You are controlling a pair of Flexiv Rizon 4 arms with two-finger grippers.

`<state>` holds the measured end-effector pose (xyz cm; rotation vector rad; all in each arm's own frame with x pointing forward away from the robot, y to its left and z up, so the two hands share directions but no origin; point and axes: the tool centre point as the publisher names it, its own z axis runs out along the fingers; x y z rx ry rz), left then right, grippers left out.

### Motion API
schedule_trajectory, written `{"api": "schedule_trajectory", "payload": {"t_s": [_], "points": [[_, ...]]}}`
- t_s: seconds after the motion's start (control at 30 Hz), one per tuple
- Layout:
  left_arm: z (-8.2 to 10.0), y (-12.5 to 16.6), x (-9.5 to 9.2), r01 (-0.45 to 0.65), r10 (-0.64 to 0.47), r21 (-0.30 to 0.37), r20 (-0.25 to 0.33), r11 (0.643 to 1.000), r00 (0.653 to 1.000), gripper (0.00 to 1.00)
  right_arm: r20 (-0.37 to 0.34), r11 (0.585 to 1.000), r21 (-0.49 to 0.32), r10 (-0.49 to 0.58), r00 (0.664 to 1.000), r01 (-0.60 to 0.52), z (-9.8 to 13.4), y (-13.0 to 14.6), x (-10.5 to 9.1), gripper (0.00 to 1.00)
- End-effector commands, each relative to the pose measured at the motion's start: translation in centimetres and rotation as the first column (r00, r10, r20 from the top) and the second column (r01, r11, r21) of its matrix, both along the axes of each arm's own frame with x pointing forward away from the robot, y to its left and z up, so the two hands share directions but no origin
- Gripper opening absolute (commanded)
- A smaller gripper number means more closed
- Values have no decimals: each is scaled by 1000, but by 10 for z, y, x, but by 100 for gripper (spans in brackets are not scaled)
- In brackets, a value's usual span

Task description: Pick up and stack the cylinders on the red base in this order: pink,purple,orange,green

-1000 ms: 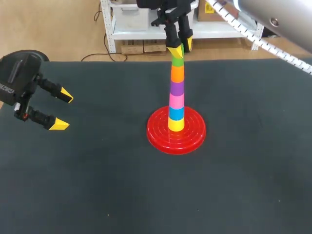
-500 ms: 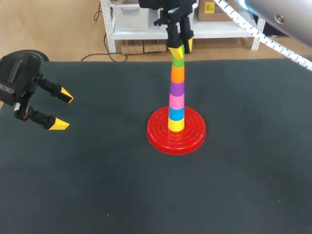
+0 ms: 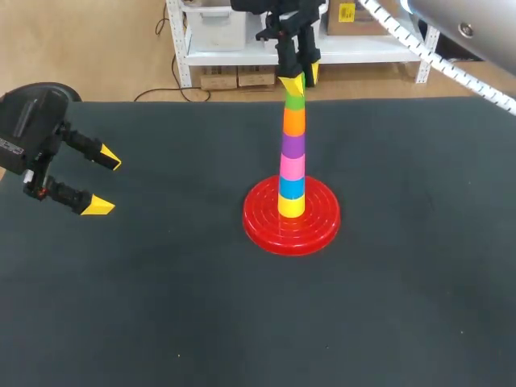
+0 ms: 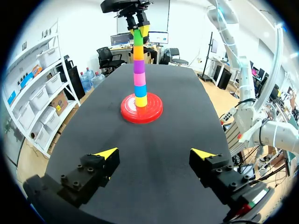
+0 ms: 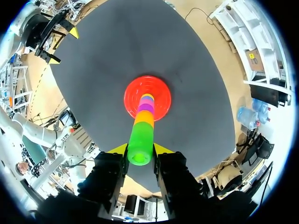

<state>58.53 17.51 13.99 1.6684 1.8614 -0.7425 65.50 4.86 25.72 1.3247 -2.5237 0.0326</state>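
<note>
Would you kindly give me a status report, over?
Left gripper open, clear of the stack. Right gripper shut on green plastic cylinder atop the stack, on round red base. Nothing in the way.

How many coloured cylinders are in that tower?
6, on the red round base: yellow cylinder lowest, then blue, pink, purple, orange, green cylinder topmost, gripped by the right pincer.

One red base (image 3: pixel 266 227) on one counter (image 3: pixel 161 306). Six cylinders in a single stack, one of each colour: one yellow cylinder (image 3: pixel 291 205), one blue cylinder (image 3: pixel 291 187), one pink cylinder (image 3: pixel 292 167), one purple cylinder (image 3: pixel 293 146), one orange cylinder (image 3: pixel 293 121), one green cylinder (image 3: pixel 294 102). Two pincers: left pincer (image 3: pixel 105 183) at the left, right pincer (image 3: pixel 300 79) at the far middle
</note>
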Motion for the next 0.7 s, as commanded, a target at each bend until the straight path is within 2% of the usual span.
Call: {"api": "schedule_trajectory", "payload": {"t_s": [0.03,0.27,0.33,0.37,0.5,0.7], "points": [[0,1,0,2,-2,-2,1,1000,1000,100,-130,983,-178,20,991,-43,-2,6,2,0],[0,1,0,2,-2,-2,1,1000,1000,100,-102,984,-176,22,995,-40,-1,6,-1,0],[0,1,0,2,-2,-2,1,1000,1000,100,-85,984,-175,23,996,-38,0,6,-2,82],[0,1,0,2,-2,-2,1,1000,1000,100,-87,984,-177,19,996,-34,0,6,-2,100],[0,1,0,2,-2,-2,1,1000,1000,100,-83,985,-171,18,996,-32,0,5,-2,100],[0,1,0,2,-2,-2,1,1000,1000,100,-36,989,-150,16,999,-21,5,3,-3,100]]}}
